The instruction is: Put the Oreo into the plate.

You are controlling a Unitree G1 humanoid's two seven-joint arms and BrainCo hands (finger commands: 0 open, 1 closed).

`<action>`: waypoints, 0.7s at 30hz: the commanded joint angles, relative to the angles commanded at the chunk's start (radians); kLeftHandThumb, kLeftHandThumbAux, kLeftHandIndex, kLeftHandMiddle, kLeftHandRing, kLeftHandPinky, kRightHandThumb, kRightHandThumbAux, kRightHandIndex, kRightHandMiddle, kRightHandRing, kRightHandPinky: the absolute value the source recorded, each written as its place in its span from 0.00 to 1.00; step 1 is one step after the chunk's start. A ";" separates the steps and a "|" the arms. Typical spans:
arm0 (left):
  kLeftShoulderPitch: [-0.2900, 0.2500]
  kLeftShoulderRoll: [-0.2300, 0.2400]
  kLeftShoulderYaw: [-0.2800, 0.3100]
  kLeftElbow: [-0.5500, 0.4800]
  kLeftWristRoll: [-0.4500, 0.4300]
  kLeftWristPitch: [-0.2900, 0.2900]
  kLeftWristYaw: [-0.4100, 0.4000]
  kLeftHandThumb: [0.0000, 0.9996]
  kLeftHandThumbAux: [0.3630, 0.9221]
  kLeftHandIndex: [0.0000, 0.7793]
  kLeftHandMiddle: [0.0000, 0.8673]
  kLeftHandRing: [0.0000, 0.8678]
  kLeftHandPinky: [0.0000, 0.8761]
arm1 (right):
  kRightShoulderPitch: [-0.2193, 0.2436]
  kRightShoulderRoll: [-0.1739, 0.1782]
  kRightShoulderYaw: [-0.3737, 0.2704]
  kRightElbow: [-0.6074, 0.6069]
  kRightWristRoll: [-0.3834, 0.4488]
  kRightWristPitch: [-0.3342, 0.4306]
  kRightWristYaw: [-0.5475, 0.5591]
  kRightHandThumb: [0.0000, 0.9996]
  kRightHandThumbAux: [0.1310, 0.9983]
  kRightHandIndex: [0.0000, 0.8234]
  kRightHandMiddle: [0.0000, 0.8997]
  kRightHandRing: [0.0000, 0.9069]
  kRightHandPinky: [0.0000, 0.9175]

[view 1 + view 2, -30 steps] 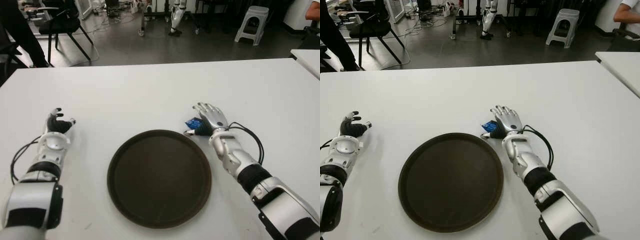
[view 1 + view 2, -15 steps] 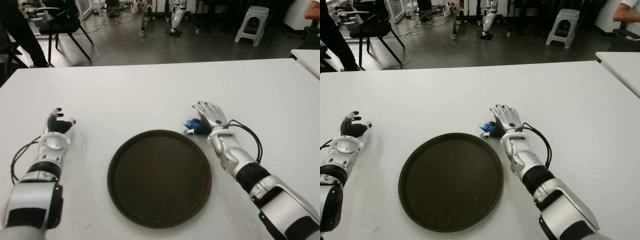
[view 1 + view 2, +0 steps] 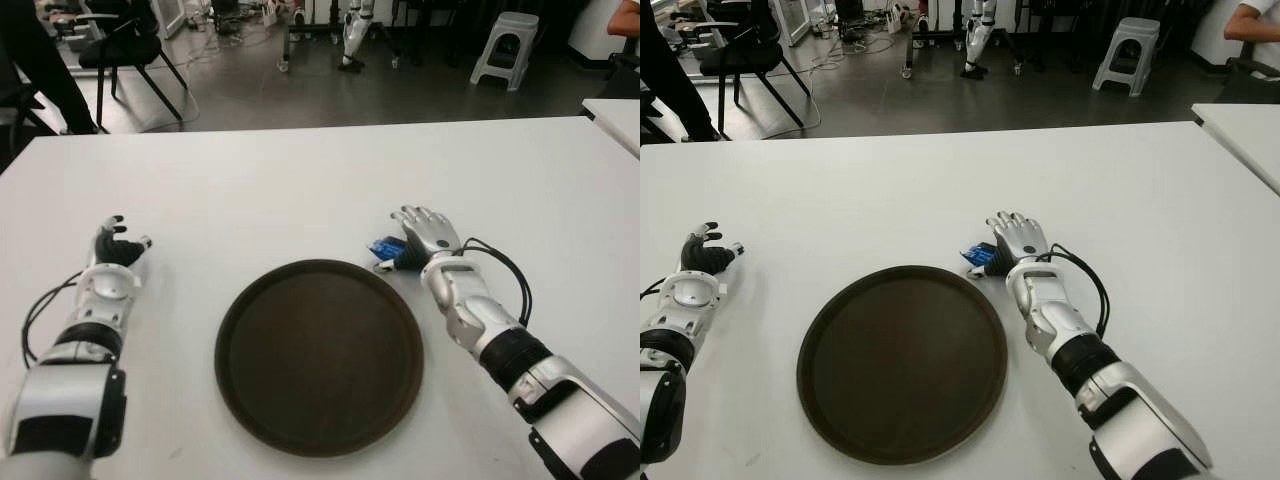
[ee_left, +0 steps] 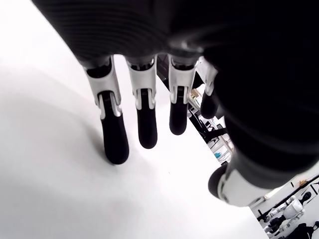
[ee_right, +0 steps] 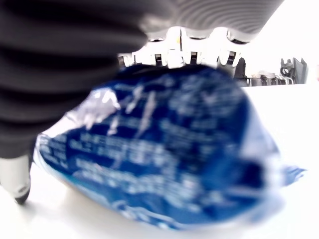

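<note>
One white worktop (image 3: pixel 300 180) carries everything, and the broad dark plate (image 3: pixel 318 355) on it, just inside and nearer than the right robot hand (image 3: pixel 425 238), holds nothing yet. That robot hand covers the blue Oreo packet (image 3: pixel 385 248), fingers arched over it, thumb beside it; whether the grip has closed I cannot tell. Lifting and carrying across the rim remain. The left robot hand (image 3: pixel 115 245), well out beyond the plate, is loosely spread and holds nothing.

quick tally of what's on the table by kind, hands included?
Oreo packet, blue, under the right hand: 1
Plate, dark brown, bare: 1
Robot hands: 2, right hand over the packet, left hand idle left of the plate
Total: 4
</note>
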 joint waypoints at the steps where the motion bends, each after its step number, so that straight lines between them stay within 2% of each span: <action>1: 0.000 0.000 -0.001 0.000 0.001 0.000 0.000 0.26 0.67 0.10 0.21 0.23 0.24 | 0.002 -0.003 -0.001 -0.007 -0.001 0.006 0.008 0.00 0.51 0.00 0.00 0.00 0.08; 11: 0.000 0.002 -0.006 -0.001 0.004 -0.003 -0.002 0.25 0.67 0.10 0.21 0.23 0.22 | 0.019 -0.039 -0.016 -0.062 0.004 0.060 0.111 0.00 0.49 0.00 0.00 0.01 0.09; 21: 0.002 0.003 -0.005 -0.001 0.000 -0.004 -0.004 0.24 0.64 0.10 0.22 0.25 0.24 | 0.010 -0.062 -0.038 -0.057 0.027 0.063 0.204 0.00 0.46 0.00 0.00 0.02 0.11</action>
